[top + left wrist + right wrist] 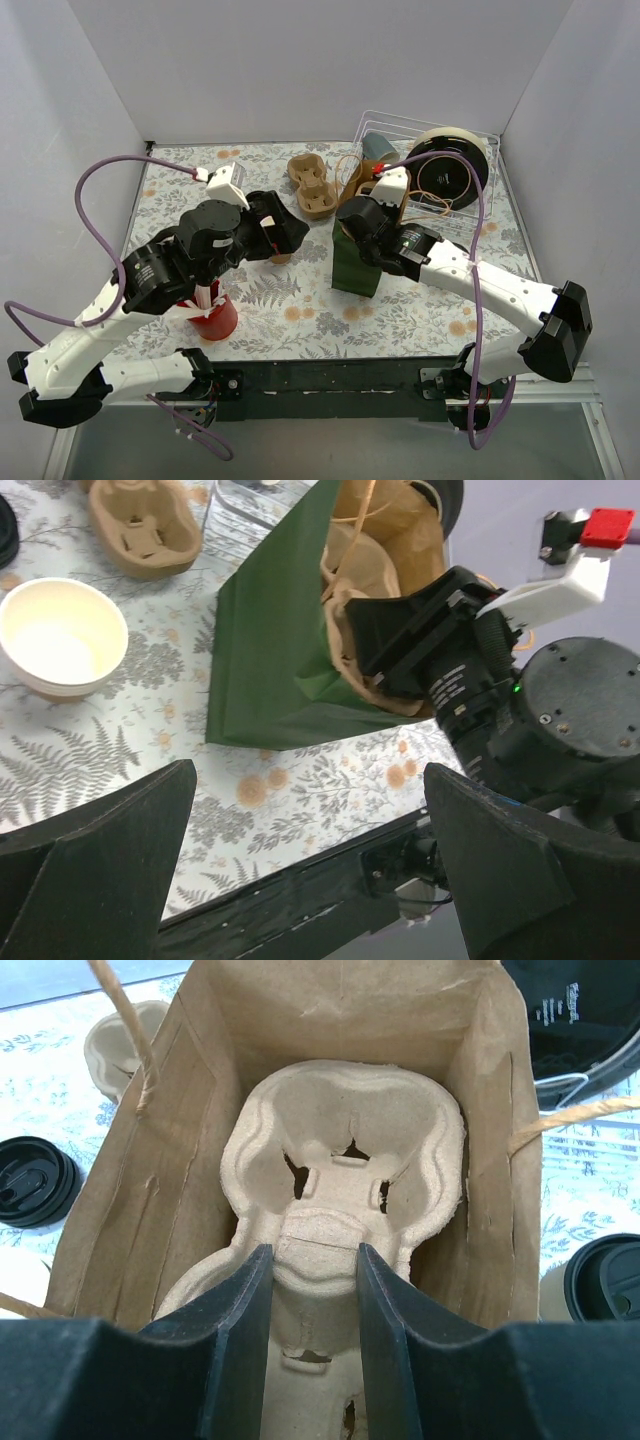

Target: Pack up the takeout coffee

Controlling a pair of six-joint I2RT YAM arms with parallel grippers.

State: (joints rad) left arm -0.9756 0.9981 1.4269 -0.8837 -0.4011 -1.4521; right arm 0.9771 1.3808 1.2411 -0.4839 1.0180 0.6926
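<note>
The right gripper (313, 1256) is reaching down through the open mouth of the bag (470, 1110) and is clamping its fingers on the raised middle ridge of the carrier (345, 1130). The carrier is sitting inside the bag, lying lengthwise between the walls. Holding it by that ridge is probably keeping it level, so both wells are facing up toward the bag's mouth, ready for cups. Neither well is holding anything.

The left gripper (308, 780) is moving just beside the bag with its fingers spread wide apart and nothing between them. It looks to be getting into place so it can fetch a cup once the carrier is settled.

None of the coffee is sitting in the bag yet. A lidless cup (60, 635), white inside, is standing on the table (290, 300) near the bag, on the left gripper's side. A lid (35, 1180) is lying close outside one wall of the bag. A second lid (608, 1278), close outside the opposite wall, appears to be sitting on another cup, though only a sliver of tan is showing. A spare carrier (312, 185) is lying behind the bag, away from the arms. So the packing is only getting started.
</note>
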